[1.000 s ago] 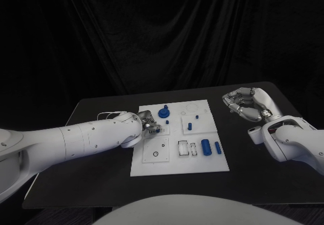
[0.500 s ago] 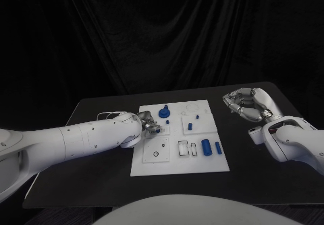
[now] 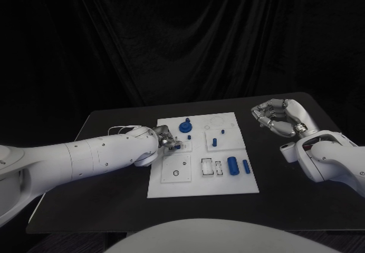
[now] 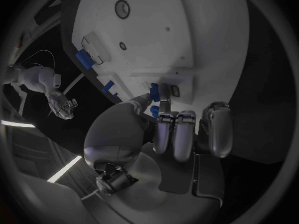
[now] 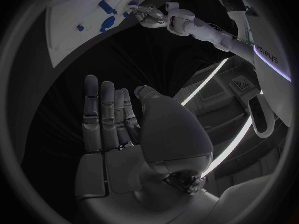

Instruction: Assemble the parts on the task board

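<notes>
Head view shows the board [image 3: 201, 182] lying in the middle of the table [image 3: 114, 211], with the left hand [image 3: 169, 143] low over its left side and the right hand [image 3: 280, 118] raised well off to the right of it. The left wrist view settles what the left hand is doing: its thumb and a finger pinch a small blue part [image 4: 154, 92] and hold it close over the board's surface, next to a small dark rectangular slot [image 4: 175, 91]; the other fingers [image 4: 176, 134] are curled in behind. Whether the part already touches the board cannot be told. The right wrist view shows the right hand with its fingers half curled and side by side, nothing in it, hanging over bare table beside the board's edge.

Other parts lie on the board: a blue knob [image 3: 185, 126] near the far edge, a short blue peg [image 3: 213, 141] in the right-hand panel, and two blue cylinders [image 3: 232, 165] side by side towards the near right, next to a white rectangular recess [image 3: 206, 166].

The step in hand looks to be placing the pinched part into its seat on the left half of the board. The next move calls for lining the part up squarely with the slot and lowering it without tilt; since the hand hides much of the spot from above, a slight misalignment could jam the part on the slot's rim or let it slip out of the pinch
</notes>
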Tool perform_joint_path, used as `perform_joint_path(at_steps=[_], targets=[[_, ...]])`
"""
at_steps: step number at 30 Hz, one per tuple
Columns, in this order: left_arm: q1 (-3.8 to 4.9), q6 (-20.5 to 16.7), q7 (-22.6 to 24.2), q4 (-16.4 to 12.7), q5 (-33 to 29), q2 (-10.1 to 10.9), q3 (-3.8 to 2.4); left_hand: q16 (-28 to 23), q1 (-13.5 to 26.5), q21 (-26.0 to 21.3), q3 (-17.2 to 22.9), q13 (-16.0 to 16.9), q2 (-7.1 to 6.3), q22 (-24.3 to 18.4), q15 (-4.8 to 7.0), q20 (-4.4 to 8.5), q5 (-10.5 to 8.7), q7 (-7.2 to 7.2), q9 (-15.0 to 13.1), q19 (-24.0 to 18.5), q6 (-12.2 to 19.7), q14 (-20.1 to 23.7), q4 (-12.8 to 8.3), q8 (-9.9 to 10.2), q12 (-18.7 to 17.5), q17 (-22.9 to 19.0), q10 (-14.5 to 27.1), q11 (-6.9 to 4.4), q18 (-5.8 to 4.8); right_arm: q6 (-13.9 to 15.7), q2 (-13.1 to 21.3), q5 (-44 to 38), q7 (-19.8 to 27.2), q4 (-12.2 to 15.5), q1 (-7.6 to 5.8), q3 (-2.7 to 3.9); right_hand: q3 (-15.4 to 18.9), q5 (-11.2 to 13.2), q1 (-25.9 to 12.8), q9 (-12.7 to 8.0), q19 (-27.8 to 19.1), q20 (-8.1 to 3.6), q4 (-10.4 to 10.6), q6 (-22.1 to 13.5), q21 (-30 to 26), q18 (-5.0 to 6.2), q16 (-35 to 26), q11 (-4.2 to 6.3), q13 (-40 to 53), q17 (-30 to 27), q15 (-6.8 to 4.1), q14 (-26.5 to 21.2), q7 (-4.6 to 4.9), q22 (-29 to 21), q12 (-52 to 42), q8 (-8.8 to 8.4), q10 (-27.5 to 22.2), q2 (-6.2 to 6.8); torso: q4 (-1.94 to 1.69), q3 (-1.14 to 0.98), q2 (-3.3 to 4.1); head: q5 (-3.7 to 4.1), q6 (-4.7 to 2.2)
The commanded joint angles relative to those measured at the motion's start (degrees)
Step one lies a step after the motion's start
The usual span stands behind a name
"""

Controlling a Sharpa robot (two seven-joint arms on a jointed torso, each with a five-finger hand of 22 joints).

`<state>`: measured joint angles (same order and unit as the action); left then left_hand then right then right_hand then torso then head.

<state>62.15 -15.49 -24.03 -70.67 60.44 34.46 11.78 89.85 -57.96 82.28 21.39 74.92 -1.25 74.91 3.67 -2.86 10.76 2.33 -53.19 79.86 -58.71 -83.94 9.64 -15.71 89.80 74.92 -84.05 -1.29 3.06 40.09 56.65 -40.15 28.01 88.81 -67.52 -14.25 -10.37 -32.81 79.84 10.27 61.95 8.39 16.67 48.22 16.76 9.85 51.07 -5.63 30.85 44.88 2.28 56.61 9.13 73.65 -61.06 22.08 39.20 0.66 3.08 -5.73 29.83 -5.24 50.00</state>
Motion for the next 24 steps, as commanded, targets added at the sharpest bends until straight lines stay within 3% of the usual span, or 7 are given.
perform_joint_path(at_steps=[1, 3, 6, 11, 17, 24], targets=[[-0.6, 2.3, -0.4, 0.0, -0.3, -0.2, 0.31, 0.2, 0.9, -0.6, -2.1, 15.1, -0.03, 4.9, -0.23, -0.15, -1.11, 0.68, 0.6, -0.7, 0.7, -6.1, 1.1, 1.5, 0.2, 15.1, -5.9, 0.47, 0.31, -0.4, 0.0, -0.3, -0.8, 0.0, 0.13, 0.04, 0.3, -0.2, 0.6, -0.1, 0.4, -0.06, 0.0, -0.1, 0.1, 0.51, 0.3, 0.22, -0.1, -0.1, -0.08, 0.4, -0.27, 0.1, -0.3, 0.31, -0.3, 0.05, 0.02, 0.0, 0.02, 0.0, 0.0], [-0.61, 2.3, -0.3, 0.1, -0.3, -0.3, 0.31, 0.2, 0.9, -0.6, -2.5, 15.1, 0.0, 4.9, -0.3, -0.2, -1.28, 0.76, 0.7, -0.8, 0.8, -6.1, 1.2, 1.8, 0.2, 15.1, -5.9, 0.51, 0.32, -0.4, 0.0, -0.3, -0.8, 0.0, 0.13, 0.04, 0.3, -0.2, 0.6, -0.1, 0.4, -0.06, 0.0, -0.1, 0.1, 0.51, 0.3, 0.22, -0.1, -0.1, -0.08, 0.4, -0.27, 0.1, -0.3, 0.31, -0.3, 0.05, 0.0, 0.0, 0.03, 0.02, 0.0], [-0.65, 2.5, -0.1, 0.2, -0.3, -0.4, 0.31, 0.2, 2.1, -1.0, -5.7, 15.1, 0.0, 4.8, -0.72, -0.58, -3.68, 1.21, 1.9, -1.0, 0.9, -6.1, 3.2, 3.3, 0.2, 15.1, -5.9, 0.95, 0.39, -0.5, 0.0, -0.3, -0.8, 0.0, 0.13, 0.04, 0.3, -0.2, 0.6, -0.1, 0.4, -0.06, 0.0, -0.1, 0.1, 0.51, 0.3, 0.22, -0.1, -0.1, -0.08, 0.4, -0.27, 0.1, -0.3, 0.31, -0.3, 0.05, 0.01, 0.01, 0.02, 0.01, 0.0], [-0.73, 2.7, 0.6, 0.4, -0.3, -0.5, 0.31, 0.2, 3.8, -1.4, -10.0, 15.1, 0.85, 4.9, -0.94, -0.87, -6.03, 1.41, 2.8, -1.1, 0.3, -6.1, 6.3, 4.6, 0.2, 15.1, -5.9, 1.18, 0.49, -0.5, 0.0, -0.3, -0.9, 0.0, 0.13, 0.04, 0.3, -0.2, 0.6, -0.1, 0.4, -0.06, 0.0, -0.1, 0.1, 0.51, 0.3, 0.22, -0.1, -0.1, -0.08, 0.4, -0.27, 0.1, -0.3, 0.31, -0.3, 0.05, -0.01, 0.0, 0.01, 0.0, 0.0], [-0.82, 3.0, 1.1, 0.7, -0.3, -0.5, 0.31, 0.2, 5.7, -1.5, -12.7, 15.1, 2.02, 5.0, -0.99, -0.95, -6.27, 1.41, 3.0, -1.1, -0.2, -6.1, 7.0, 4.9, 0.2, 15.1, -5.9, 1.2, 0.49, -0.5, 0.1, -0.3, -0.9, 0.1, 0.13, 0.04, 0.3, -0.2, 0.6, -0.1, 0.4, -0.06, 0.0, -0.1, 0.1, 0.51, 0.3, 0.22, -0.1, -0.1, -0.08, 0.4, -0.27, 0.1, -0.3, 0.31, -0.3, 0.05, 0.0, 0.0, -0.02, 0.05, 0.0], [-0.92, 3.2, 1.3, 0.9, -0.3, -0.6, 0.31, 0.2, 8.9, -1.7, -16.7, 15.1, 4.18, 5.4, -0.66, -0.71, -6.31, 0.78, 1.6, -1.0, -2.4, -6.1, 7.1, 3.4, 0.2, 15.1, -5.9, 0.74, 0.5, -0.5, 0.2, -0.3, -1.0, 0.2, 0.13, 0.04, 0.3, -0.3, 0.5, -0.1, 0.4, -0.07, 0.0, -0.1, 0.1, 0.5, 0.4, 0.21, -0.2, -0.2, -0.08, 0.4, -0.26, 0.1, -0.4, 0.36, -0.3, 0.03, 0.01, -0.01, 0.0, 0.12, 0.0]])
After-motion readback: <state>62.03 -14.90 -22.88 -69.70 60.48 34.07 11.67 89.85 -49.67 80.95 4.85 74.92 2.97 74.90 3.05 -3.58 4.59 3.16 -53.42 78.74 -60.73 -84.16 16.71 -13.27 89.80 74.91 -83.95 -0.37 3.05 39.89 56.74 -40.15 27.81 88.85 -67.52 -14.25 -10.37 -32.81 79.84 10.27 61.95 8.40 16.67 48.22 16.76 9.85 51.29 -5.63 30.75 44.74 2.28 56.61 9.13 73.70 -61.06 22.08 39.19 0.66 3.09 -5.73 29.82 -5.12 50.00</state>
